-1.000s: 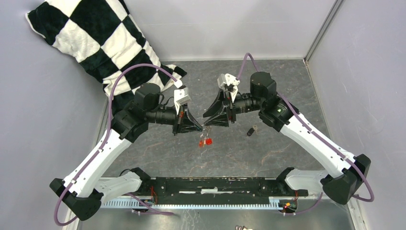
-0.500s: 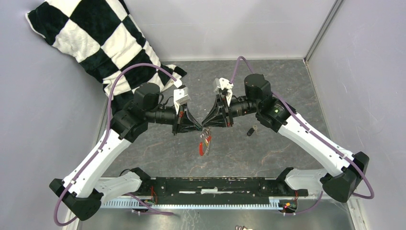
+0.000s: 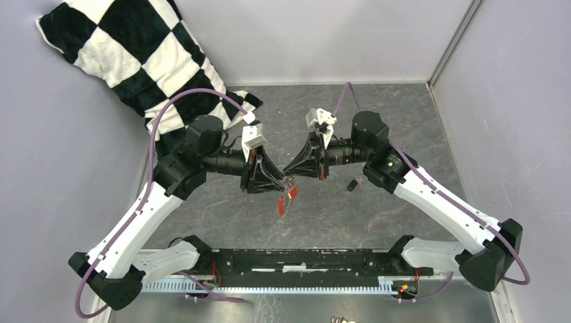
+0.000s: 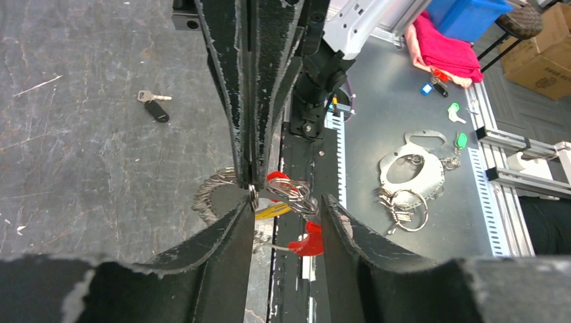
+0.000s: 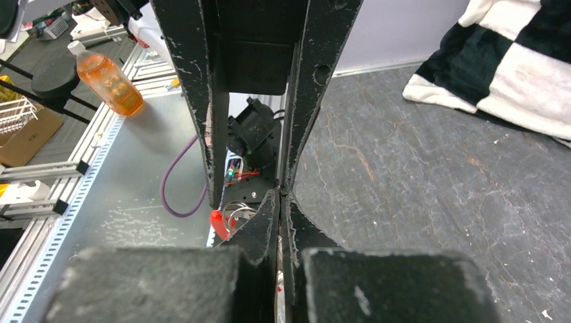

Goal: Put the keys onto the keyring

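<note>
The keyring hangs in the air between the two grippers, with red and yellow-headed keys dangling from it. My right gripper is shut on the ring's wire; its fingertips meet with the ring just beside them. My left gripper is open, and its fingers straddle the coiled ring, the red key head and the yellow key head. A black-headed key lies on the table to the right; it also shows in the left wrist view.
A black-and-white checkered cloth lies at the back left, by the left arm. Grey walls close in the table on three sides. Off the table's near edge lie metal handcuffs with rings and an orange bottle.
My right gripper has closed its fingers. The hanging keys have swung and turned edge-on. The left gripper opened and shifted slightly away from the ring.
</note>
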Controlling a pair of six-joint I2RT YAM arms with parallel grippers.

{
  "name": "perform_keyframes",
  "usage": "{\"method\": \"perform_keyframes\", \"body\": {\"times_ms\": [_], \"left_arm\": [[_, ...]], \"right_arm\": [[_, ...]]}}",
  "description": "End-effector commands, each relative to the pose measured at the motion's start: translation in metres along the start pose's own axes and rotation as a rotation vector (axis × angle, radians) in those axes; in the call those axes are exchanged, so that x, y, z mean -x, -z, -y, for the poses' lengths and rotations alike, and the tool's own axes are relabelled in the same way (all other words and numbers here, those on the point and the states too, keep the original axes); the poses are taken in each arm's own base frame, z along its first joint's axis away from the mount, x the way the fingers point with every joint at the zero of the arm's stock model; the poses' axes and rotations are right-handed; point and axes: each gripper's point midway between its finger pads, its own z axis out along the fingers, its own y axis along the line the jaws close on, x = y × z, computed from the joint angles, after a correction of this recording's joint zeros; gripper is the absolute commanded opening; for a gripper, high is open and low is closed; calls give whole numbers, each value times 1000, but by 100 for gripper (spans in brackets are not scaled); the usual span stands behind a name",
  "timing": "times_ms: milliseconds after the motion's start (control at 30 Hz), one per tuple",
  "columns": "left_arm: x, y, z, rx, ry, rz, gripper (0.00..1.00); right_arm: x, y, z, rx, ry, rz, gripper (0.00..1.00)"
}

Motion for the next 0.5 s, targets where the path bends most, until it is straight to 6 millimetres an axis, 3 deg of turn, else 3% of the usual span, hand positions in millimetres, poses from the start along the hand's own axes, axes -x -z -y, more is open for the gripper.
{"method": "perform_keyframes", "body": {"times_ms": [0, 100, 300, 467], "left_arm": [[20, 10, 24, -76, -75, 47, 49], [15, 11, 25, -77, -86, 42, 49], [13, 14, 34, -111, -140, 53, 35], [13, 17, 35, -107, -198, 47, 34]], "right_arm": [[35, 3, -10, 6, 75, 127, 0], [36, 5, -14, 16, 72, 145, 0], [32, 5, -22, 56, 56, 162, 1], [30, 7, -29, 88, 53, 165, 1]]}}
